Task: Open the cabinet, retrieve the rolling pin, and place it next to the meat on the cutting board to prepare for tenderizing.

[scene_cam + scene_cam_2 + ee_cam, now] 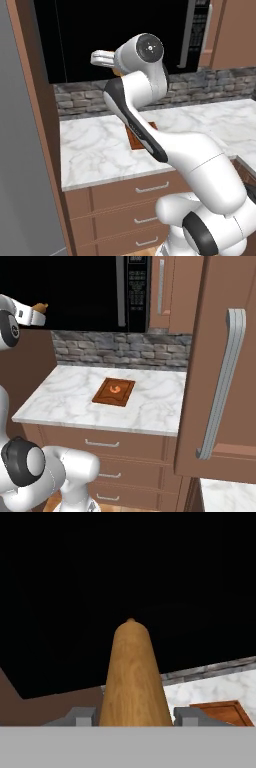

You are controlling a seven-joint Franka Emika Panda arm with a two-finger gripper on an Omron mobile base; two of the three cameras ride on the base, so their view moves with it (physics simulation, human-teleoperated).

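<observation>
Claw (131,714) raised before microwave (75,291), clamping rolling pin (131,677).

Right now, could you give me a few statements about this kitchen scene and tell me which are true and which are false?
1. The gripper holds the rolling pin. True.
2. The rolling pin lies on the cutting board. False: it is up in the air, in front of the black microwave.
3. A piece of meat sits on the cutting board. True.
4. The cutting board rests on a drawer front. False: it lies on the white marble counter.
5. The cabinet door stands open. True.
</observation>
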